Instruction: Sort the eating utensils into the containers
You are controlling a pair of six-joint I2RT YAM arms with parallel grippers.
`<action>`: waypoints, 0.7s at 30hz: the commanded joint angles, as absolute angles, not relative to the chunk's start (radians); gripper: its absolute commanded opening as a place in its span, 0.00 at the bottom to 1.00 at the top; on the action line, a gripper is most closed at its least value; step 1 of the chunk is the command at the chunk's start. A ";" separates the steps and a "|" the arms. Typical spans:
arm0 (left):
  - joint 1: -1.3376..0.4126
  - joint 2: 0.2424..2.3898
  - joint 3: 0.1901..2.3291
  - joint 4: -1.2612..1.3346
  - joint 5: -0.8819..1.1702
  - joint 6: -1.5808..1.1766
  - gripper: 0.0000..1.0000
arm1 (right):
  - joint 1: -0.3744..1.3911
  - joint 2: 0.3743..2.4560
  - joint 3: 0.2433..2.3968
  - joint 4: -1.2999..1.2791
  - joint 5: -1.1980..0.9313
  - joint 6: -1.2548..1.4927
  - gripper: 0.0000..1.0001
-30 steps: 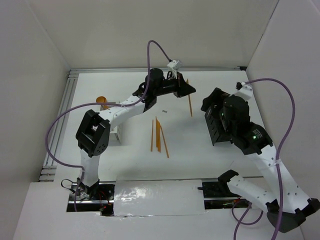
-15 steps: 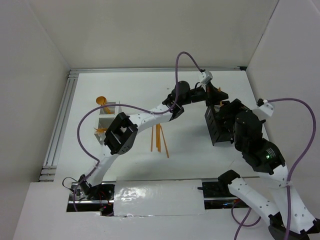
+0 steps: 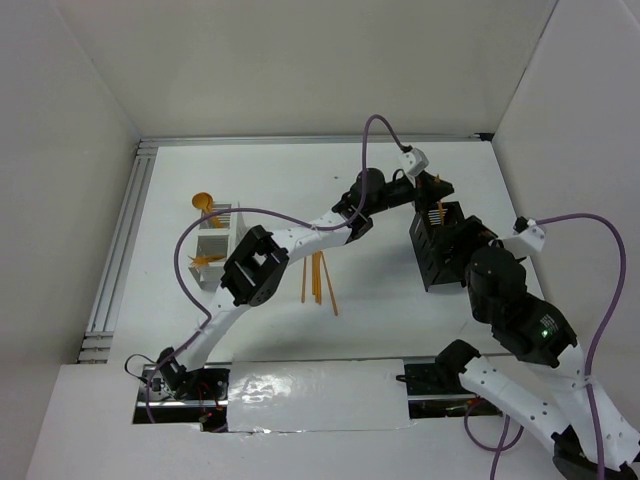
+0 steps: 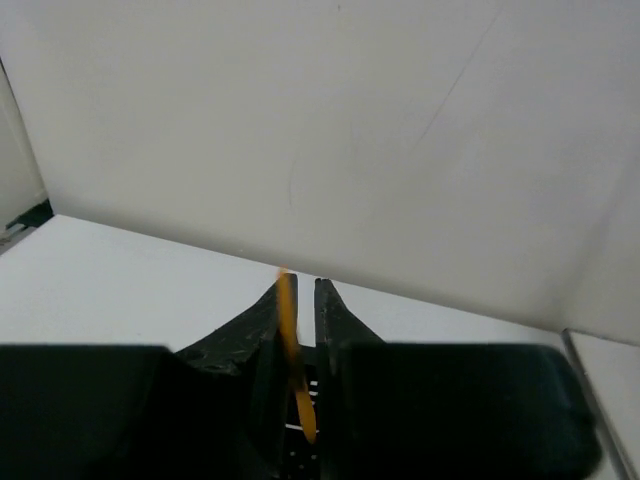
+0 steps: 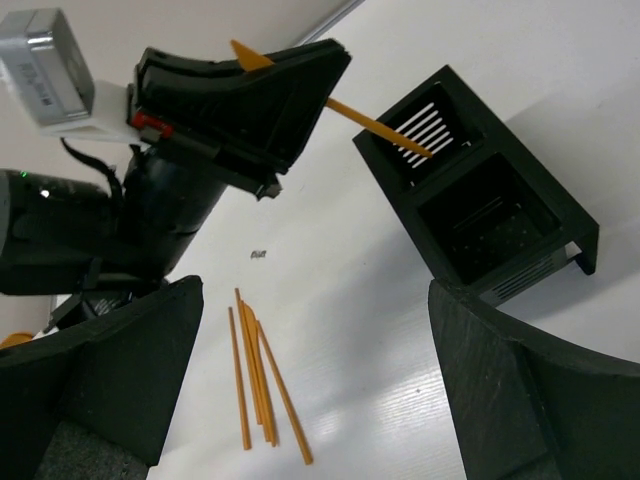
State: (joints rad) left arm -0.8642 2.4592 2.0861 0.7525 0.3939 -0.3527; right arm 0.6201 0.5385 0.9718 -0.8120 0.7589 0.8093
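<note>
My left gripper (image 3: 432, 192) is shut on a thin orange utensil (image 5: 385, 130) and holds it over the far compartment of the black caddy (image 5: 520, 275). The utensil's lower end points into that compartment. In the left wrist view the utensil (image 4: 290, 330) sits between the closed fingers (image 4: 345, 320). Several orange sticks (image 3: 318, 275) lie loose on the table centre and also show in the right wrist view (image 5: 255, 375). The white caddy (image 3: 222, 222) at the left holds an orange spoon (image 3: 203, 201) and forks. My right gripper (image 5: 320, 400) is open and empty, above the table near the black caddy (image 3: 425, 255).
White walls enclose the table on three sides. A metal rail (image 3: 120, 250) runs along the left edge. Purple cables (image 3: 380, 130) loop above both arms. My right arm (image 3: 510, 300) hangs over the near side of the black caddy.
My left gripper already held the orange utensil and swung right with it to the black caddy. My right arm drew back toward the near edge.
</note>
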 commanded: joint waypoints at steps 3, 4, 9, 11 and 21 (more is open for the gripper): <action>-0.864 2.470 2.134 0.789 0.411 -0.278 0.50 | 0.676 0.558 0.973 -0.830 0.830 0.839 1.00; -0.865 2.456 2.137 0.764 0.414 -0.278 0.59 | 0.680 0.571 0.973 -0.830 0.830 0.835 1.00; -0.861 2.366 2.125 0.648 0.313 -0.236 0.94 | 0.681 0.633 0.994 -0.744 0.744 0.678 1.00; -0.844 2.287 2.118 0.592 0.287 -0.251 0.97 | 0.680 0.667 0.994 -0.669 0.651 0.591 1.00; -0.479 1.864 1.896 0.043 0.290 -0.453 1.00 | 0.684 0.864 0.930 -0.456 0.330 0.540 0.95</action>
